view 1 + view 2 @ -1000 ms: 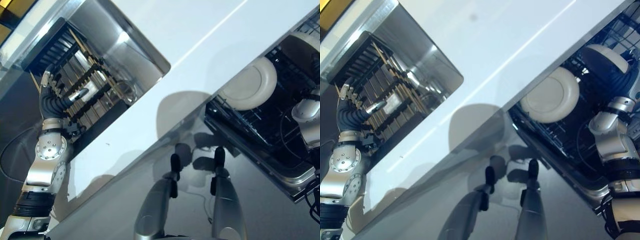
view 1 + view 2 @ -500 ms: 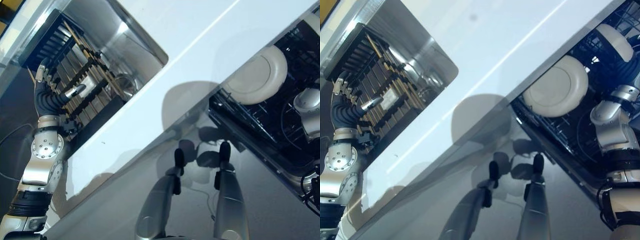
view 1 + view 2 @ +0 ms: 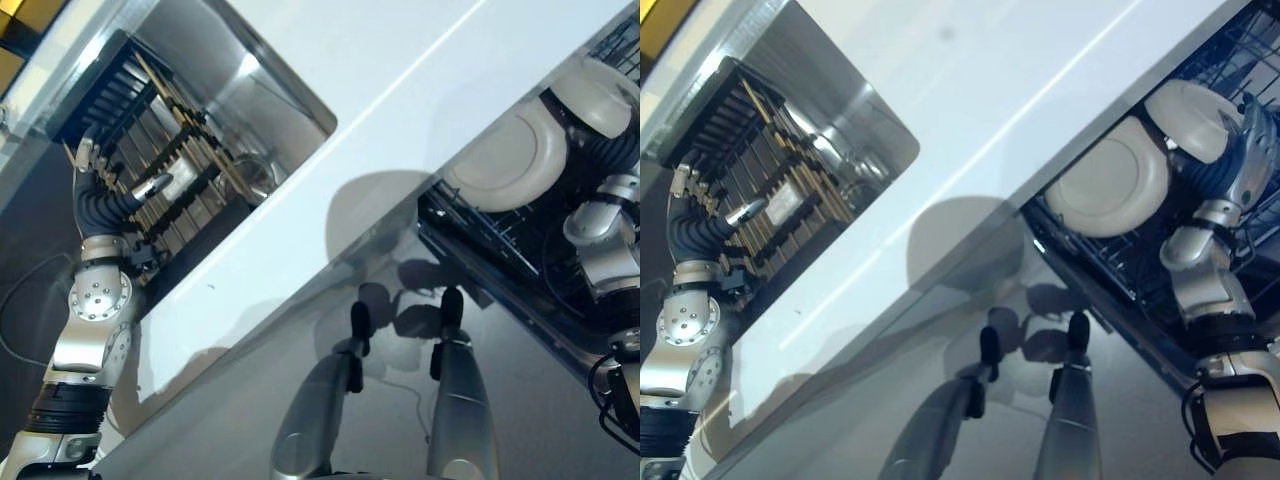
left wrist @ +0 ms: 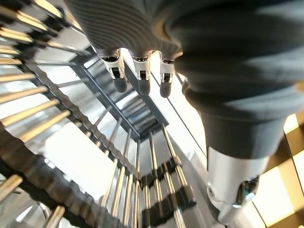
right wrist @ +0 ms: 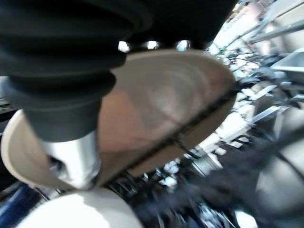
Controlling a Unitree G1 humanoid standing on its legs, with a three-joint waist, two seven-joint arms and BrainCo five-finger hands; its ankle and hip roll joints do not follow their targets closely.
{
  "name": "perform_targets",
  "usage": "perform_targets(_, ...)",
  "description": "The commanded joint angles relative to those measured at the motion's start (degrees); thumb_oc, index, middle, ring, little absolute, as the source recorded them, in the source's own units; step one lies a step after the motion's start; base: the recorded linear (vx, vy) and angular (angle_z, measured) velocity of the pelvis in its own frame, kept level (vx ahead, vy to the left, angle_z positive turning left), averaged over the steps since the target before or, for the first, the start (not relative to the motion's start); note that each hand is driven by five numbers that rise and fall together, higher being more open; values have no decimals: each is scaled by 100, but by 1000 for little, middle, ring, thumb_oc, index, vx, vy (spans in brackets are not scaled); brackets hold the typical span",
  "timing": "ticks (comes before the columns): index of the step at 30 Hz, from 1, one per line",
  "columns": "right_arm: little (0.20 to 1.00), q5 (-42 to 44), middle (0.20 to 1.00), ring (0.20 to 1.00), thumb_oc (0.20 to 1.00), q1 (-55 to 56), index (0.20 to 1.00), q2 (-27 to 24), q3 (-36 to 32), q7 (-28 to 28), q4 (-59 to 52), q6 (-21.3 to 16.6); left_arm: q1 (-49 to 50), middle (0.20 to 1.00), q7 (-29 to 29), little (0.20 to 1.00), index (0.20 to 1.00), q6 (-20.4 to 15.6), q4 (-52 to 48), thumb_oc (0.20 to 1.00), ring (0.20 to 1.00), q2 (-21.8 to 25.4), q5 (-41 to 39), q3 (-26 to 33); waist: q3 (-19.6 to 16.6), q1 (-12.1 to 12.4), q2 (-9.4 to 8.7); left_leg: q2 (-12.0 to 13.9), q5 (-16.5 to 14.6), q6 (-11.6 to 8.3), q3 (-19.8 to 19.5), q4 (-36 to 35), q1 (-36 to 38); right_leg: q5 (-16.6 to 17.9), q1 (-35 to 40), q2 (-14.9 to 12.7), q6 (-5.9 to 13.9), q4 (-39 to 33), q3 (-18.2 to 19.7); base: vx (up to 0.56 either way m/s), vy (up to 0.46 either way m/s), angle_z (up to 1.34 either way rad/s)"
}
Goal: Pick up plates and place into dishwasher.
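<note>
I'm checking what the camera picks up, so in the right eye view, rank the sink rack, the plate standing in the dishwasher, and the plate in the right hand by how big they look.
1. sink rack
2. standing plate
3. held plate, partly hidden by the right hand, so its rank against the standing plate is unsure.

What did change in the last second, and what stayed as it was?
The right hand has carried its plate lower into the dishwasher rack, close beside the plate already standing there; the hand is opening to let go of it. The left hand stays open at the drying rack in the sink, and the standing plate has not shifted.
</note>
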Motion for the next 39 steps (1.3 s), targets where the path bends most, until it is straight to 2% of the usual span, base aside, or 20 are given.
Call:
perform_targets(1,1000,108,1000,1000,1000,28,1000,-59,-111,112,-163,-146,346,1000,-57,1000,1000,-300,96,1000,1000,-755,55,-601,306,-35,-149,-63,62,111,-39,111,-287,-477,342,151,18,-183,-456,0,0,0)
perform_targets(8,1000,107,1000,1000,1000,548,1000,15,-381,212,-201,-241,508,1000,-249,1000,1000,-230,196,1000,1000,-755,20,-414,-103,-46,-313,-33,-93,114,-15,188,49,-446,784,167,20,-360,-465,2,0,1)
perform_targets(17,1000,245,1000,1000,1000,1148,1000,296,-613,243,-351,-305,581,1000,-354,1000,1000,-261,495,1000,1000,-728,142,-305,-432,-44,-648,30,-216,145,-19,93,438,-385,1320,239,74,-647,-444,16,-35,-2)
perform_targets(22,1000,445,1000,1000,1000,1520,1000,497,-788,175,-504,-506,677,1000,-477,1000,1000,-255,601,1000,1000,-707,205,-200,-595,-31,-818,66,-305,157,-30,51,705,-348,1698,262,79,-860,-502,41,-40,0)
perform_targets(26,1000,618,1000,1000,1000,2042,1000,760,-1093,80,-919,-829,864,1000,-599,1000,1000,-380,729,1000,1000,-801,291,-126,-731,-60,-902,74,-372,168,-18,60,892,-345,1927,264,99,-933,-484,77,-2,0)
perform_targets(30,1000,847,1000,1000,1000,2580,1000,1024,-1361,374,-1301,-886,1114,1000,-692,1000,1000,-437,787,1000,1000,-1017,488,-82,-874,-108,-902,33,-410,191,-22,67,1053,-347,2071,244,122,-947,-413,105,45,-2)
perform_targets(35,1000,1038,1000,1000,1000,2728,1000,1139,-1342,767,-1379,-849,1186,1000,-681,1000,1000,-509,900,1000,1000,-1176,485,-119,-878,-185,-770,-20,-421,224,9,122,1053,-344,1990,187,142,-875,-316,44,95,-2)
perform_targets(39,1000,1330,1000,1000,1000,2564,1000,1216,-1203,673,-1352,-828,1022,1000,-568,1000,1000,-517,942,1000,1000,-1194,420,-265,-762,-217,-655,-29,-410,242,58,161,910,-349,1790,145,142,-796,-266,-36,70,-11)
